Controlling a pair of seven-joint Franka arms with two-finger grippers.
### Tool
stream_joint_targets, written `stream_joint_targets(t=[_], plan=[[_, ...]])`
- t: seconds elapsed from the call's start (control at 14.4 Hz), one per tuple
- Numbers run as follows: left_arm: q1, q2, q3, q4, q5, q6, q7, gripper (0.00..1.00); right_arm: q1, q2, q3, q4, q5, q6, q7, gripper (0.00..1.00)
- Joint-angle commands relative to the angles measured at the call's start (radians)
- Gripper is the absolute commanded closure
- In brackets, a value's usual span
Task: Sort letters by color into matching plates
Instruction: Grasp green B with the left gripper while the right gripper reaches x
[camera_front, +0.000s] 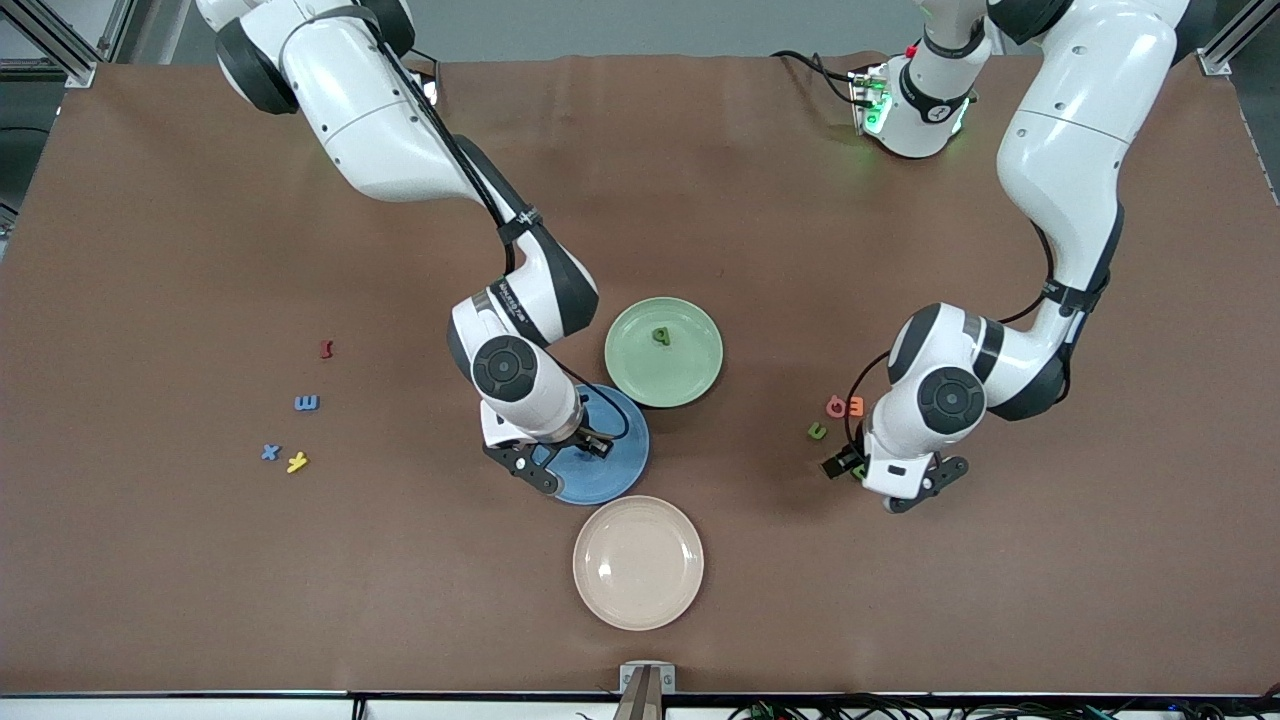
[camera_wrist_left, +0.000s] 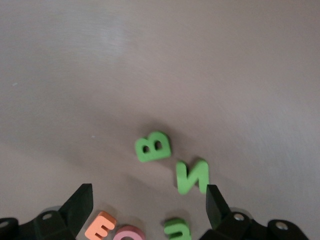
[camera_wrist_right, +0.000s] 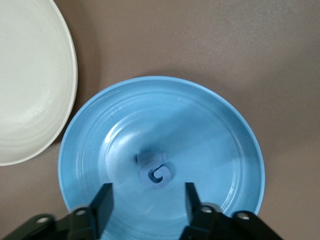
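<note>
Brown table (camera_front: 200, 560); curly blue letter (camera_wrist_right: 156, 172) in blue plate (camera_wrist_right: 240, 135); both tools spread.

My plates: one blue (camera_wrist_right: 235, 150), one pale green (camera_front: 690, 375), one cream (camera_front: 637, 563). Some letters (camera_wrist_left: 153, 146) below my black fingers (camera_wrist_left: 77, 205) are green.

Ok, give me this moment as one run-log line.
right claw: open over blue plate, blue letter in plate | left claw: open over green letters | green plate: one letter
</note>
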Motion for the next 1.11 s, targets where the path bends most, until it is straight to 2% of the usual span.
stream_joint_targets(t=[0.0,0.21,0.35,0.49,0.63,0.9,1.04], plan=[[0.014,0.017,0.000,0.001,0.000,0.023,-0.140,0.01,-0.002,0.012,0.002,0.028,-0.004,-0.010,0.013,0.00],[0.014,0.054,0.001,0.027,-0.001,0.040,-0.215,0.01,-0.014,0.001,0.000,0.026,-0.013,-0.021,-0.002,0.00],[0.014,0.079,0.001,0.049,-0.001,0.046,-0.257,0.01,-0.057,-0.020,-0.004,0.002,-0.070,-0.041,-0.087,0.00],[0.014,0.094,0.003,0.062,-0.001,0.061,-0.290,0.01,-0.113,-0.060,-0.004,-0.040,-0.070,-0.116,-0.193,0.00],[0.014,0.099,0.003,0.063,0.000,0.086,-0.301,0.01,-0.179,-0.123,-0.004,-0.116,-0.077,-0.139,-0.239,0.00],[0.014,0.110,0.004,0.063,0.003,0.087,-0.300,0.01,-0.346,-0.264,-0.009,-0.323,-0.084,-0.108,-0.610,0.00],[0.014,0.113,0.004,0.063,0.005,0.089,-0.298,0.05,-0.454,-0.327,-0.009,-0.443,-0.084,-0.037,-0.817,0.00]])
